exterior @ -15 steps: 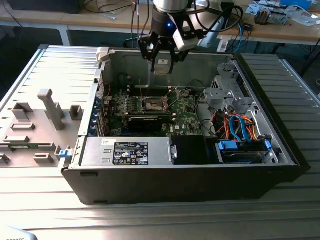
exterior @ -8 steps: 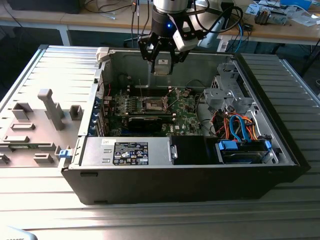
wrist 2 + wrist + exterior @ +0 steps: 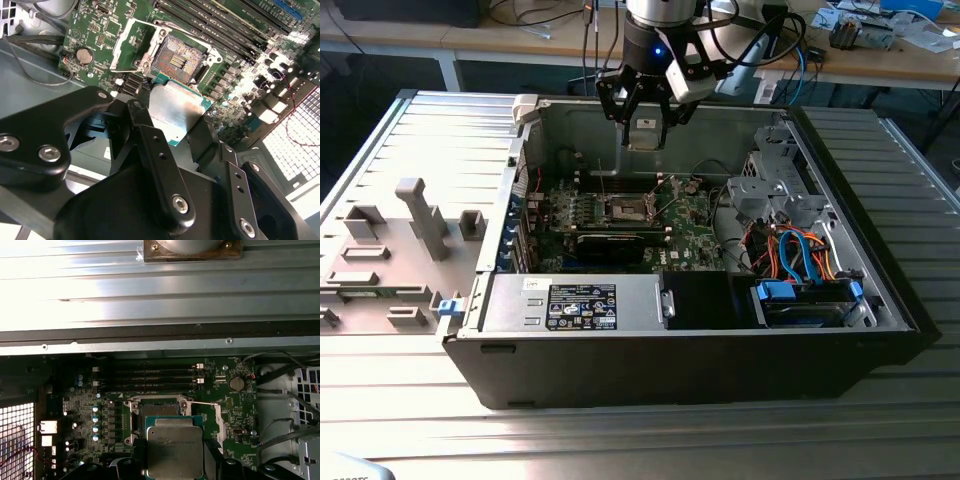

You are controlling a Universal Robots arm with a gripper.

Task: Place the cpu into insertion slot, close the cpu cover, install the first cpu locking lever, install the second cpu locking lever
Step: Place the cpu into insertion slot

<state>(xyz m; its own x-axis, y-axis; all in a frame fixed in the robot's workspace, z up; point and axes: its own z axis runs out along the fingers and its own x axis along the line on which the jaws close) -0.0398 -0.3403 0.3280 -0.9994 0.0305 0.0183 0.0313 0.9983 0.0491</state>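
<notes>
Open computer case (image 3: pixel 700 375) on table (image 3: pixel 620 440): one insertion slot (image 3: pixel 625 208), bare, 6 o'clock from gripper (image 3: pixel 645 132) in the exterior view; gripper clamps one cpu (image 3: pixel 175 107).

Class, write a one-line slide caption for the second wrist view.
The gripper holds the cpu clear of the empty insertion slot on the green motherboard.

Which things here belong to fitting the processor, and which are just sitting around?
Job: gripper, shut on the cpu; insertion slot, empty; cpu cover, open.
Bystanders: power supply, blue cables, memory slots, coin battery.
</notes>
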